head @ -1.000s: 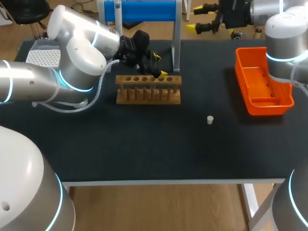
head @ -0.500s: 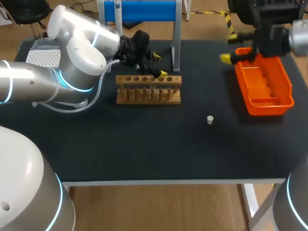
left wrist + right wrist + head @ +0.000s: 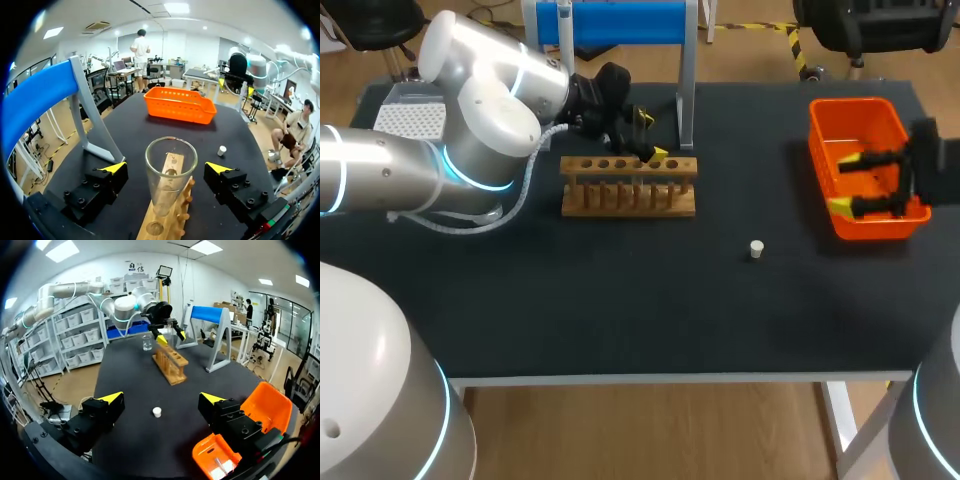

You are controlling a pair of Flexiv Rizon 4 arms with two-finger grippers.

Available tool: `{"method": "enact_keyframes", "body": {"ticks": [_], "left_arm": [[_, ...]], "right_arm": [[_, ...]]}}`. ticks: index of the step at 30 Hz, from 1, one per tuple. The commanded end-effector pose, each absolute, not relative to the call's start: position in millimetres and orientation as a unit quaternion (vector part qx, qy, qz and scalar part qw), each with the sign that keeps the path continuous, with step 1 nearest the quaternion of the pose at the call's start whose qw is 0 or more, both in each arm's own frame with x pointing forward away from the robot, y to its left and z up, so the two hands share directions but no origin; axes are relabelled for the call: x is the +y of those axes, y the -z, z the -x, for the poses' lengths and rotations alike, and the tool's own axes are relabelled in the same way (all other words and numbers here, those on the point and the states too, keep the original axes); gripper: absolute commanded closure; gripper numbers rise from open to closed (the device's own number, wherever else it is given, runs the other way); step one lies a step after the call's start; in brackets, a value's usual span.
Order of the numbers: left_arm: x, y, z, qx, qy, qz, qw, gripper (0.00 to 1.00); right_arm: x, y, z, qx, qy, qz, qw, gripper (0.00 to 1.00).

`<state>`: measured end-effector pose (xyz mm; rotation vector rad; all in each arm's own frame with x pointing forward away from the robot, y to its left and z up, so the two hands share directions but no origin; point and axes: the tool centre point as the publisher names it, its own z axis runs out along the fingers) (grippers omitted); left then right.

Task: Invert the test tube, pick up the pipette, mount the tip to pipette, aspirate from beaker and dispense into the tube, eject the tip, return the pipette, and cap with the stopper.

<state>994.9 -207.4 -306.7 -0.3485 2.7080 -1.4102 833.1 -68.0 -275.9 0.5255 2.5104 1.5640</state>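
The spread, empty right claw (image 3: pixel 847 183) is now swung over the orange basket (image 3: pixel 825 125), the tube (image 3: pixel 169 176) still unpinched inside the spread left claw (image 3: pixel 652 136), and inverting's done.

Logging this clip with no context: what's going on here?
The left claw is open at the wooden rack, straddling a glass test tube that stands in it, not gripping it. The right claw hovers open and empty over the orange basket. A small white stopper lies loose on the table between rack and basket.
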Motion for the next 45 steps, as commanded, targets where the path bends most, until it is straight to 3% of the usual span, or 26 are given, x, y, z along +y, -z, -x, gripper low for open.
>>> {"method": "enact_keyframes", "body": {"ticks": [1, 16, 30, 45], "left_arm": [[-208, 307, -995, 0.881, 0.457, 0.114, 0.034, 0.0], [-208, 307, -995, 0.881, 0.457, 0.114, 0.034, 0.0], [-208, 307, -995, 0.881, 0.457, 0.114, 0.034, 0.0], [-208, 307, -995, 0.881, 0.457, 0.114, 0.034, 0.0]], "right_arm": [[-77, 266, -811, 0.833, -0.52, -0.177, 0.074, 0.0], [-68, 270, -817, 0.837, -0.514, -0.176, 0.073, 0.0], [-23, 333, -827, 0.862, -0.47, -0.165, 0.094, 0.0], [-15, 365, -822, 0.865, -0.456, -0.177, 0.109, 0.0]]}}
